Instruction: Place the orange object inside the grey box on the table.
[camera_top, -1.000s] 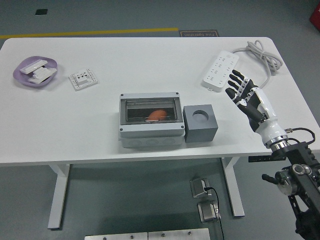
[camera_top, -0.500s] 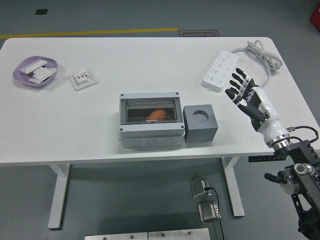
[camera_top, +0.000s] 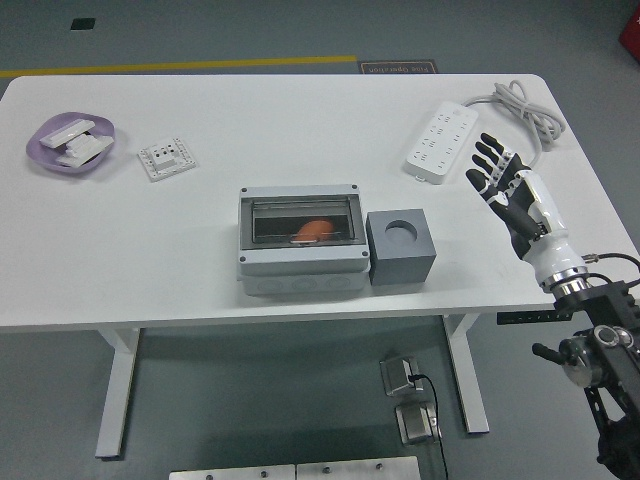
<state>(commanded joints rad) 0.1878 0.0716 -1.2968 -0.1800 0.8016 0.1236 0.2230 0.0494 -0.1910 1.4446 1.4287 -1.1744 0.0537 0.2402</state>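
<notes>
Small orange object (camera_top: 314, 231) sits inside the grey rectangular enclosure box (camera_top: 301, 240), frame centre. Right hand (camera_top: 507, 188) hovers well apart at right, fingers spread, holding nothing.

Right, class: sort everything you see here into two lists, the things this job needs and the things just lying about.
Needed:
orange object
grey box
right hand

Lying about:
power strip
grey block with round hole
purple dish of white parts
white socket plate
</notes>
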